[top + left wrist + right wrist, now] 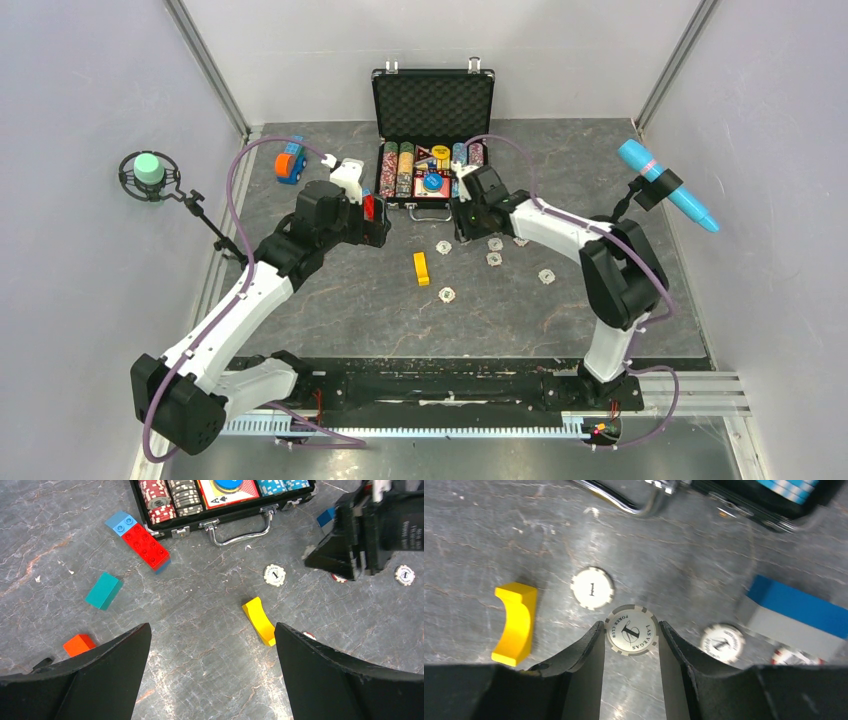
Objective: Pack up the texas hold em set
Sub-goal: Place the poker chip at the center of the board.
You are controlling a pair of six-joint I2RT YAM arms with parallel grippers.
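Dark marbled tabletop (330, 300), walled at 9, 12 and 3 o'clock. Pinched by its rim in the half-closed right gripper (631, 627): one Las Vegas poker chip (631, 639), at 6 o'clock of the open briefcase (433, 105). Keep level, clear the silver handle (242, 539), lower into a chip row (405, 168) — no tilting. Left gripper (211, 627) spread wide, empty, at 8 o'clock of it; open room toward 6, past the yellow block (421, 268).

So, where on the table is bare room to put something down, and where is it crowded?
The table is bare between the yellow block and the arm bases, and right of the case. Crowded: in front of the case, where loose chips lie by the right tool.
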